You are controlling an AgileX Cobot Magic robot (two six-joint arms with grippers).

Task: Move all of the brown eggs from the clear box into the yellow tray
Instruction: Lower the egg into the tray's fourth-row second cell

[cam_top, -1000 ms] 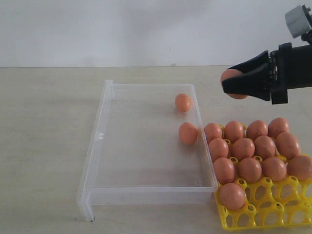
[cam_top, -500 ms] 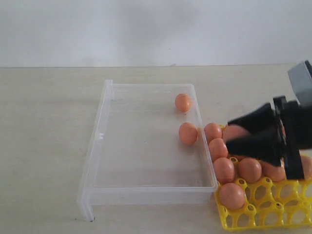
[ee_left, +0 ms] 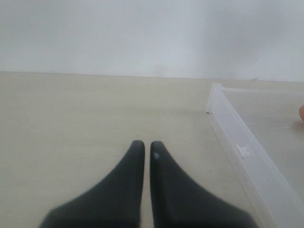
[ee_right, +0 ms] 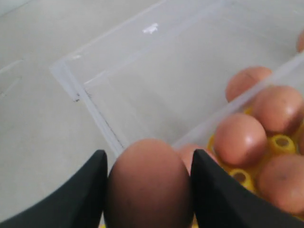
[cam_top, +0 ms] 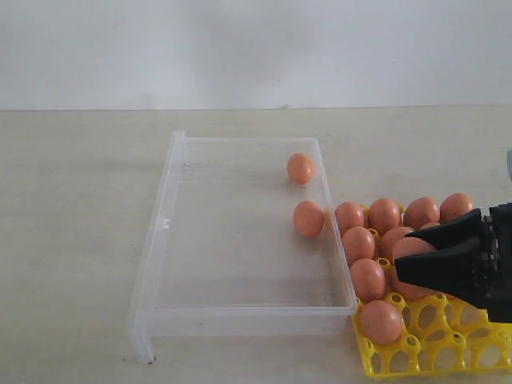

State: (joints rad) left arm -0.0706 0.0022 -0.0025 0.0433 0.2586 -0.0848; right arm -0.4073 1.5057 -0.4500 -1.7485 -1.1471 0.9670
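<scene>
Right hand (cam_top: 410, 258) gripped a brown egg (ee_right: 148, 187) low over the yellow tray (cam_top: 432, 358). Next, I'd guess: ease it into an empty cup (cam_top: 422, 318), let go. Two more eggs (cam_top: 308, 218) waited in the clear box (cam_top: 240, 318).

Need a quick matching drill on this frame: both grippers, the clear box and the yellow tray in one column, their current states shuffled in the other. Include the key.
Column 1
1. left gripper
2. right gripper
3. clear box
4. yellow tray

Column 2
a. two brown eggs lying loose inside
b. shut on one held egg
c. shut with nothing in it, over the tabletop
d. eggs seated in its cups

Pairs: 1-c, 2-b, 3-a, 4-d
</scene>
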